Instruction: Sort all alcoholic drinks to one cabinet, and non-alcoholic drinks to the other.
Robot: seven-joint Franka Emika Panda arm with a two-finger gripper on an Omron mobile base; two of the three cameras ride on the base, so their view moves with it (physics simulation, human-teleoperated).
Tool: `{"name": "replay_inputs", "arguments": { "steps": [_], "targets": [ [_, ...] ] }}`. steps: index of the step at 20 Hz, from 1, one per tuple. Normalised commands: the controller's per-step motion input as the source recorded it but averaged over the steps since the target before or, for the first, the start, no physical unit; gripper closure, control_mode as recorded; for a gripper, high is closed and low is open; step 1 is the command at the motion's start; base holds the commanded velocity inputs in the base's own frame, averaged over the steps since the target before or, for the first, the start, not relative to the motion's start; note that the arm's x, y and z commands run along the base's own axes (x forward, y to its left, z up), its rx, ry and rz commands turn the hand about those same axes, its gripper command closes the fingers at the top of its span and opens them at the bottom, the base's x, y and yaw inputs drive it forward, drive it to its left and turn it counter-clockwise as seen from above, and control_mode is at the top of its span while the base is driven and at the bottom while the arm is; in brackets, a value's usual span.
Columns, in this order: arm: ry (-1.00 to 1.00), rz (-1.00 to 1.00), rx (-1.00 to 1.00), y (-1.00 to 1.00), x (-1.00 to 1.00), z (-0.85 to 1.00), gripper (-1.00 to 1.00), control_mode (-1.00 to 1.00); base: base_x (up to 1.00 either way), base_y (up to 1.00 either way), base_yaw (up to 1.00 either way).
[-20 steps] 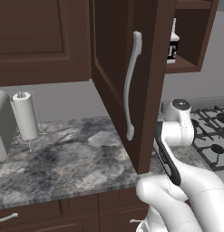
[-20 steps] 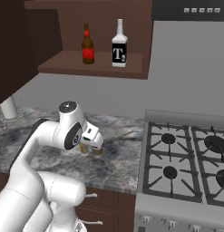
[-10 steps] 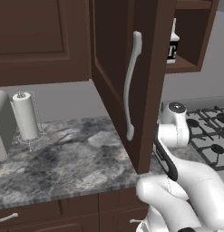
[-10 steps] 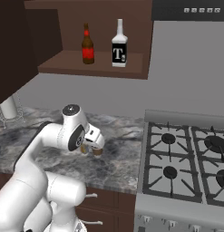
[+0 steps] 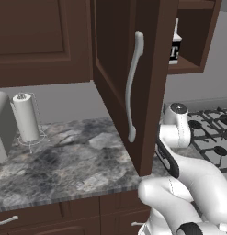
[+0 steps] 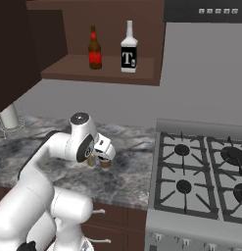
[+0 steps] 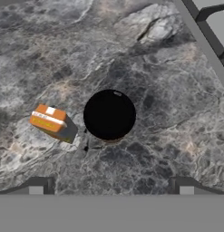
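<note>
Hand view first: I'm looking straight down on the coffee cup (image 7: pixel 109 114), its dark round lid almost dead centre, with the small orange drink carton just beside it, standing upright on the marbled surface (image 7: pixel 154 90). My pincer (image 7: pixel 111 188) hangs spread as wide as it goes, holding nothing, one tip on each side of the cup's line. From the right base view, the brown bottle (image 6: pixel 95 49) and the white bottle (image 6: pixel 129 48) already stand side by side on the open cabinet's shelf (image 6: pixel 100 73), so the soft drinks look to be my job now. To do this well, I'd drop straight down, keep the lid centred, and close below the rim. The carton is close, so one tip could nudge it.
</note>
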Motion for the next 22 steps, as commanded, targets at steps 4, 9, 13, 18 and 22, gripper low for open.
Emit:
{"name": "replay_inputs", "arguments": {
  "steps": [4,9,13,18,22],
  "targets": [
    [0.02,0.00,0.00,0.00,0.17,-0.18,-1.00,-1.00,0.00,0.00,0.00],
    [0.02,0.00,0.00,0.00,0.15,-0.12,-1.00,-1.00,0.00,0.00,0.00],
    [0.01,0.00,0.00,-0.02,0.11,-0.06,-1.00,-1.00,0.00,0.00,0.00],
    [0.00,0.00,0.00,-0.01,0.12,-0.09,-1.00,-1.00,0.00,0.00,0.00],
    [0.01,0.00,0.00,-0.01,0.10,-0.09,-1.00,-1.00,0.00,0.00,0.00]
  ]
}}
